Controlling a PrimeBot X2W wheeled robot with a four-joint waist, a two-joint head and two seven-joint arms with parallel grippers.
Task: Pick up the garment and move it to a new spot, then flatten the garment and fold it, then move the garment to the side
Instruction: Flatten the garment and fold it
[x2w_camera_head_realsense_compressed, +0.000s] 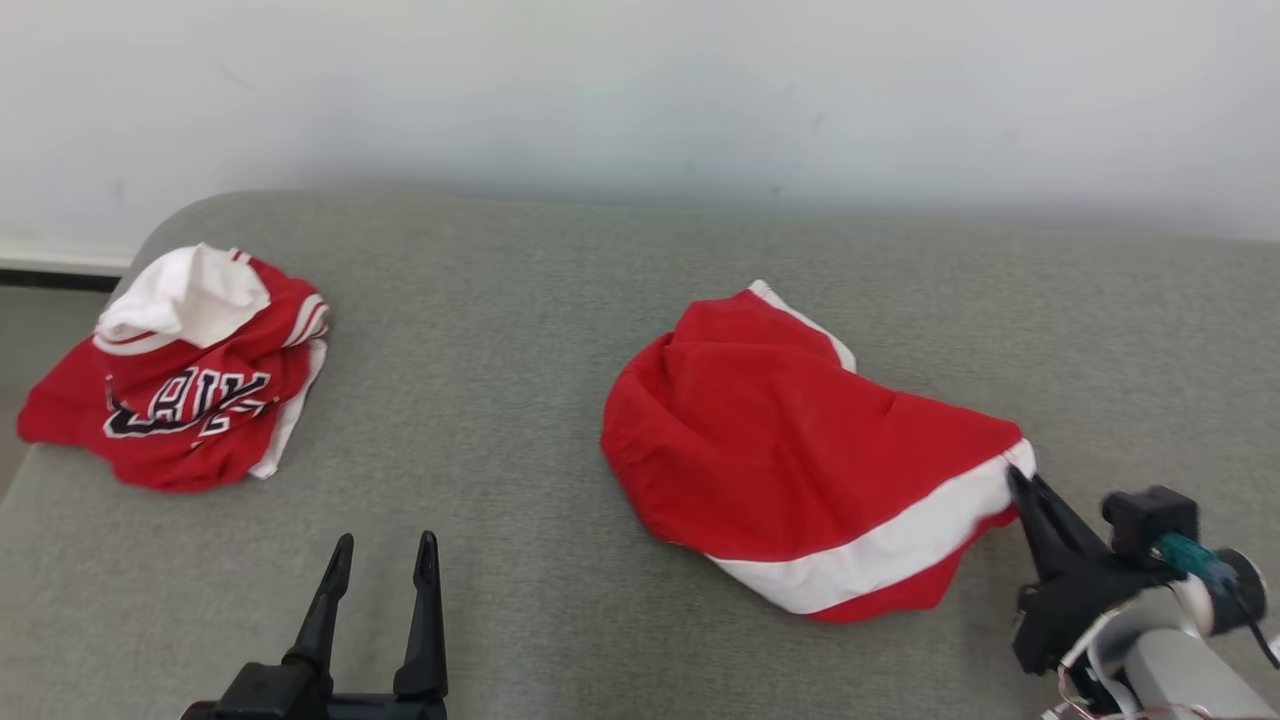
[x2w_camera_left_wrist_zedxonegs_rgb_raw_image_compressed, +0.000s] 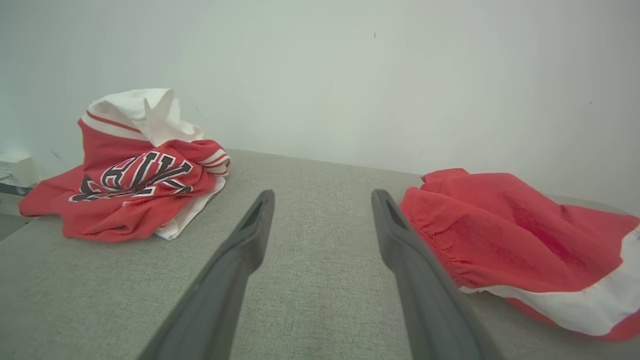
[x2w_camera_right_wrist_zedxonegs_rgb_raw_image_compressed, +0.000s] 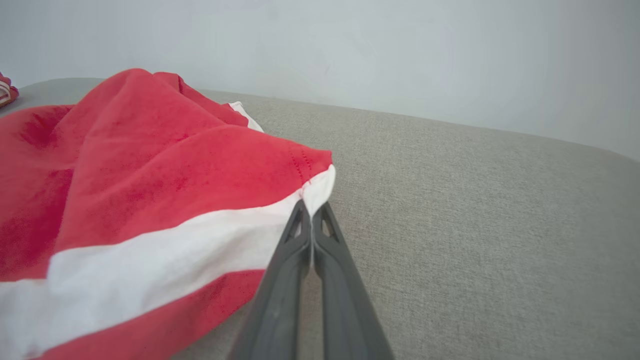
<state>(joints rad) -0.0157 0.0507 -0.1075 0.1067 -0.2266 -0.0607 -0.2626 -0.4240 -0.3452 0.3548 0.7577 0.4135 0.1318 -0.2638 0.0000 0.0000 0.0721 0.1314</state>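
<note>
A red garment (x2w_camera_head_realsense_compressed: 790, 450) with a white stripe lies crumpled at the middle right of the grey cushion. My right gripper (x2w_camera_head_realsense_compressed: 1018, 482) is at its right corner, shut on the white stripe's edge. In the right wrist view the two fingers are pressed together at that corner of the garment (x2w_camera_right_wrist_zedxonegs_rgb_raw_image_compressed: 150, 200), gripper (x2w_camera_right_wrist_zedxonegs_rgb_raw_image_compressed: 312, 209). My left gripper (x2w_camera_head_realsense_compressed: 385, 555) stands open near the front edge, left of the garment, nothing between its fingers. In the left wrist view the garment (x2w_camera_left_wrist_zedxonegs_rgb_raw_image_compressed: 515, 235) lies right of the spread gripper (x2w_camera_left_wrist_zedxonegs_rgb_raw_image_compressed: 322, 200).
A second red and white garment with black lettering (x2w_camera_head_realsense_compressed: 190, 385) is bunched at the cushion's far left, near its edge. The grey cushion (x2w_camera_head_realsense_compressed: 500, 350) backs onto a pale wall (x2w_camera_head_realsense_compressed: 640, 90). Bare cushion runs between the two garments.
</note>
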